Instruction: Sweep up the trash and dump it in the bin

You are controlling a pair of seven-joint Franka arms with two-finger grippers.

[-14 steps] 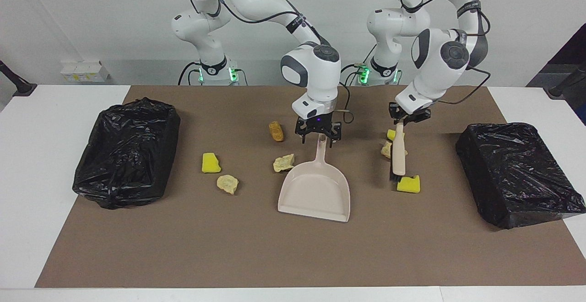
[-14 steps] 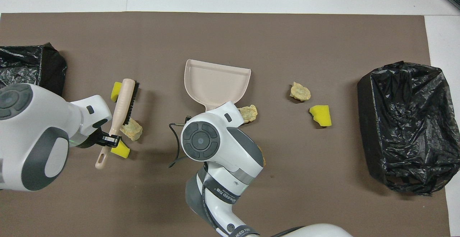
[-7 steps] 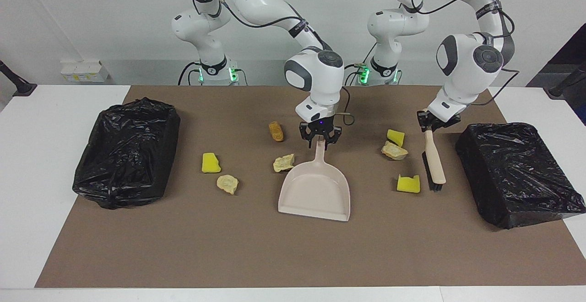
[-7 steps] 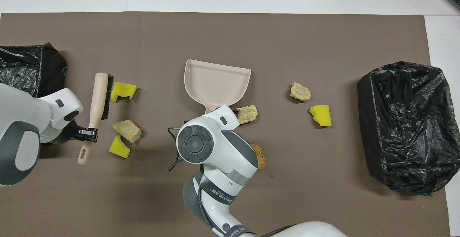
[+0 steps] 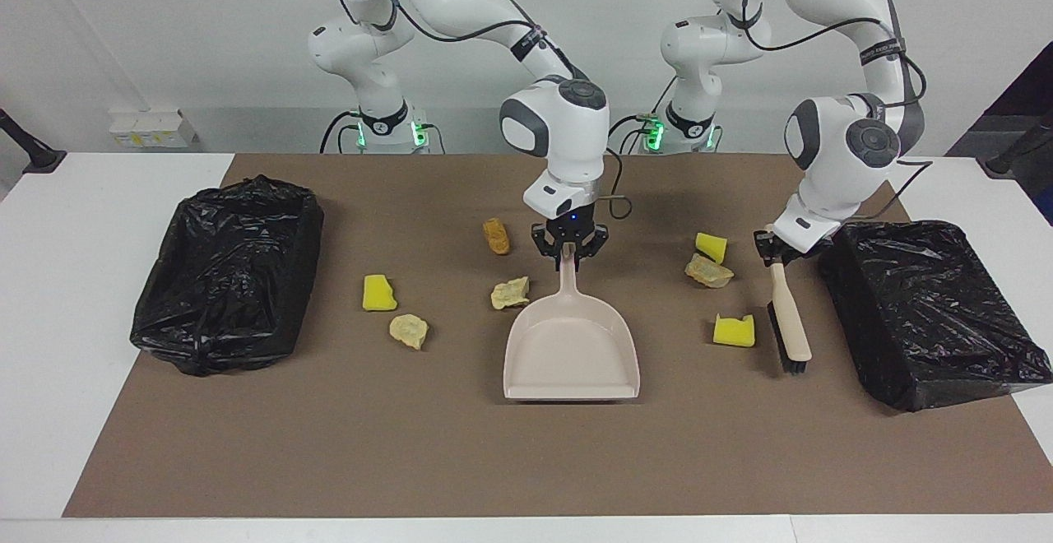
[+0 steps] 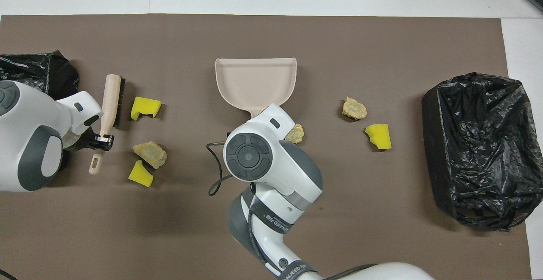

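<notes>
Looking at the trash first, I count seven scraps on the brown mat [image 5: 461, 461]. Toward the left arm's end lie a yellow sponge piece [image 5: 733, 331] just beside the brush, a beige chunk [image 5: 708, 271] and another yellow bit [image 5: 711, 246] nearer to the robots. A beige lump [image 5: 510, 293] sits right beside the dustpan's handle, and an orange-tan chunk [image 5: 496, 236] lies nearer to the robots than that. Toward the right arm's end I see one more yellow scrap [image 5: 378, 293] and a pale crumbly piece [image 5: 409, 331].

My right gripper [image 5: 569, 253] is in the middle of the table. Its jaws are pinched tight on the top of the handle of the beige dustpan [image 5: 572, 354]. The pan is held just off the mat with its wide mouth pointing away from the robots.

My left gripper [image 5: 773, 248] grips the handle of the beige brush [image 5: 790, 321], jaws squeezed on it. The brush slants down with its black bristles facing the yellow sponge piece. I cannot tell if the bristles touch the mat.

One black bin bag [image 5: 930, 308] sits just beside the brush at the left arm's end. The other black bag [image 5: 226, 271] sits at the right arm's end, well apart from the dustpan.
</notes>
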